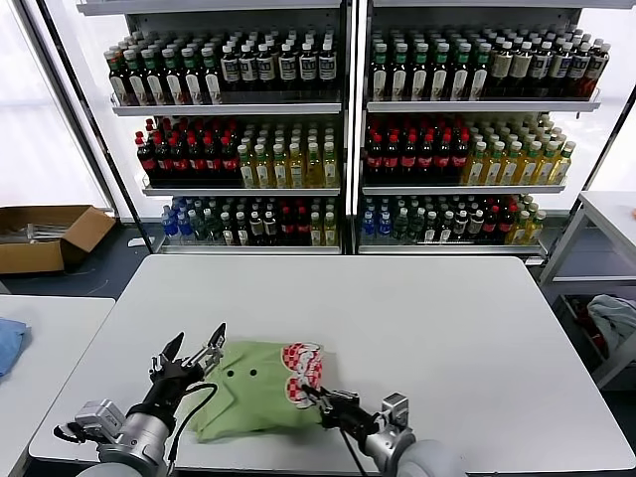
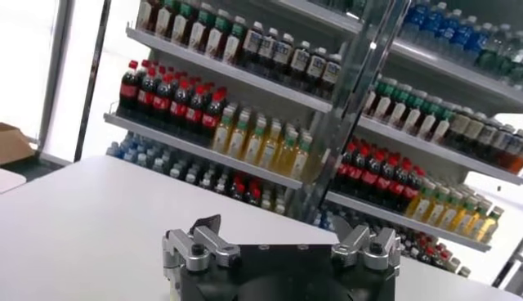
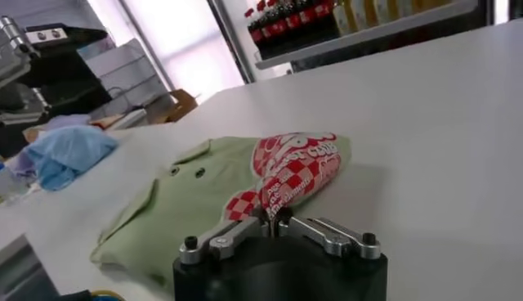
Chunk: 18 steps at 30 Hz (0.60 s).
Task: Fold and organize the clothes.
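Head view: the shirt (image 1: 253,397) lies folded on the near tabletop (image 1: 417,328), left hand (image 1: 195,348) spread wide at its left edge, right hand (image 1: 310,391) pinching the checkered logo. Left wrist: fingers (image 2: 196,242) apart over bare tabletop. Right wrist: hand (image 3: 274,219) clenched on the shirt's (image 3: 188,204) logo fabric
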Tool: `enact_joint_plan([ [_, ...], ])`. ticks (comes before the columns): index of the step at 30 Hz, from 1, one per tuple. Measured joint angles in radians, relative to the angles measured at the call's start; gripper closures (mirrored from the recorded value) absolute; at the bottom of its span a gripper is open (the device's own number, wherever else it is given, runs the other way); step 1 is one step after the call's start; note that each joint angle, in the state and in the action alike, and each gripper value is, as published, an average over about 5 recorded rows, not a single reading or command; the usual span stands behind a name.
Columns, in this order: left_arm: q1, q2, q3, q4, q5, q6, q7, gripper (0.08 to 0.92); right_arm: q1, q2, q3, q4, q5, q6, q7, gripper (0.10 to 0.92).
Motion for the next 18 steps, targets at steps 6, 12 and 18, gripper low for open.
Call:
enact_joint_plan([
  [6, 0.000, -0.013, 0.005, -0.003, 0.005, 0.000, 0.001, 0.177, -0.070, -0.068, 0.105, 0.047, -0.050, -0.011, -0.010, 0.886],
  [12, -0.006, -0.024, 0.013, 0.006, 0.012, 0.000, -0.001, 0.177, -0.130, -0.098, 0.187, 0.075, -0.115, 0.015, -0.007, 0.836],
  [18, 0.002, -0.028, 0.009, 0.003, 0.011, 0.002, -0.005, 0.177, -0.182, -0.122, 0.260, 0.106, -0.147, 0.050, 0.004, 0.665],
])
